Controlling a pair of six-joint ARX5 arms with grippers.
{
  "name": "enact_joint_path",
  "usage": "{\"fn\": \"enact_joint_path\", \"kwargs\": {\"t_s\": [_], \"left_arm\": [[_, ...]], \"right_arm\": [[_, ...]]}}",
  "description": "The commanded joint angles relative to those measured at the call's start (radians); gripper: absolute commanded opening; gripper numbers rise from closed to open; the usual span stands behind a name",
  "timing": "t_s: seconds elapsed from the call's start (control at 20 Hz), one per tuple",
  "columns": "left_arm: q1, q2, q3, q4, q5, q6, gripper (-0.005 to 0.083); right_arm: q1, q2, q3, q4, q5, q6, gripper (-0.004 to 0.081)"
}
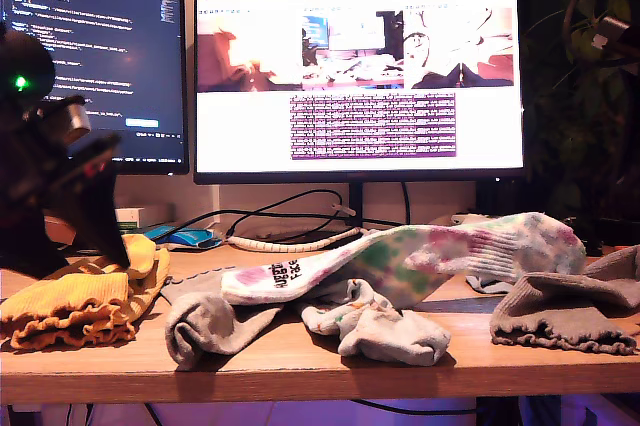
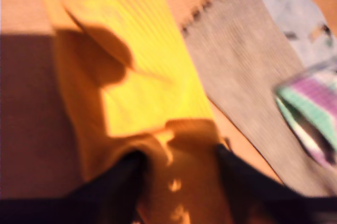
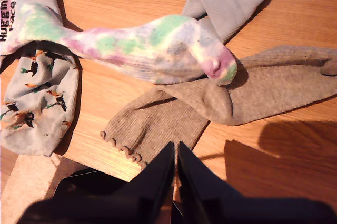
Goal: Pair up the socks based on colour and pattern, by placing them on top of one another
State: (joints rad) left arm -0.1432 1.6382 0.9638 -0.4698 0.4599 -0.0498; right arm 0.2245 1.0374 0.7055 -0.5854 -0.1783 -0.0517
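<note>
- my first tool (image 2: 176, 176) sits over the mustard-yellow ribbed socks with frilly cuffs (image 1: 75, 306), at the exterior view's left end of the wooden bench (image 1: 300, 361). its fingers stand apart w/ yellow fabric bunched between them; view's blurred, so i can't tell if it's actually pinching.
- my second tool (image 3: 175, 174) hovers w/ jaws together, empty, just above the frilly cuff of a plain grey-brown ribbed sock (image 3: 210, 108).
- white pink-green tie-dye sock (image 3: 137, 45) lies draped across that grey sock and across pale grey-blue socks printed with small toucans (image 3: 37, 98).
- in the exterior view another grey frilly-cuff sock (image 1: 205, 321) lies near the yellow pile, well apart from its match at that view's right.
- handling, my guess: all light, limp knit. no stiffness, so a lifted sock will droop, drag and may snag a neighbour. not fragile, not slippery; ribbing should give good bite.
- where to grab: pinch the cuff end, where fabric's doubled and thicker. the grey cuff lies clear of the tie-dye, so that's the clean spot.
- risk: tie-dye on top could get dragged along.
</note>
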Motion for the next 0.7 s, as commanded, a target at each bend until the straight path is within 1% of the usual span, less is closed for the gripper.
{"fn": "enact_joint_path", "kwargs": {"t_s": [0.0,0.1,0.15,0.2,0.25,0.3,0.35,0.4,0.45,0.5,0.55,0.65], "left_arm": [[-0.003,-0.051,0.023,-0.003,0.003,0.006,0.0514],[-0.003,-0.097,0.028,-0.007,-0.011,0.005,0.0513],[-0.003,-0.118,0.028,-0.02,-0.016,0.005,0.0505],[-0.003,-0.14,0.028,-0.04,-0.02,0.009,0.046],[-0.003,-0.164,0.028,-0.064,-0.02,0.027,0.0361],[-0.004,-0.182,0.028,-0.072,-0.019,0.027,0.0228],[-0.004,-0.203,0.028,-0.076,-0.016,0.04,0.0089],[-0.006,-0.222,0.028,-0.076,-0.011,0.063,-0.0009],[-0.011,-0.241,0.028,-0.076,-0.011,0.077,-0.0019],[-0.015,-0.259,0.028,-0.076,-0.012,0.077,-0.0019],[-0.018,-0.272,0.028,-0.076,-0.011,0.077,-0.0019],[-0.03,-0.288,0.028,-0.079,-0.011,0.077,-0.0019]], "right_arm": [[0.005,0.003,0.012,0.005,-0.007,-0.003,-0.0012],[0.005,0.003,0.012,0.006,-0.009,-0.031,-0.0012],[0.005,0.003,0.012,0.013,-0.035,-0.062,-0.0011],[0.008,0.003,0.012,0.023,-0.072,-0.109,-0.0007],[0.013,0.003,0.013,0.039,-0.095,-0.157,0.0014],[0.021,0.003,0.013,0.06,-0.107,-0.205,0.0051],[0.034,0.003,0.013,0.077,-0.115,-0.27,0.0083],[0.052,0.006,0.013,0.089,-0.131,-0.351,0.0092],[0.07,0.008,0.013,0.105,-0.145,-0.422,0.0092],[0.092,0.017,0.013,0.127,-0.154,-0.469,0.0104],[0.112,0.027,0.013,0.15,-0.156,-0.515,0.0148],[0.152,0.072,0.018,0.199,-0.155,-0.552,0.0295]]}}
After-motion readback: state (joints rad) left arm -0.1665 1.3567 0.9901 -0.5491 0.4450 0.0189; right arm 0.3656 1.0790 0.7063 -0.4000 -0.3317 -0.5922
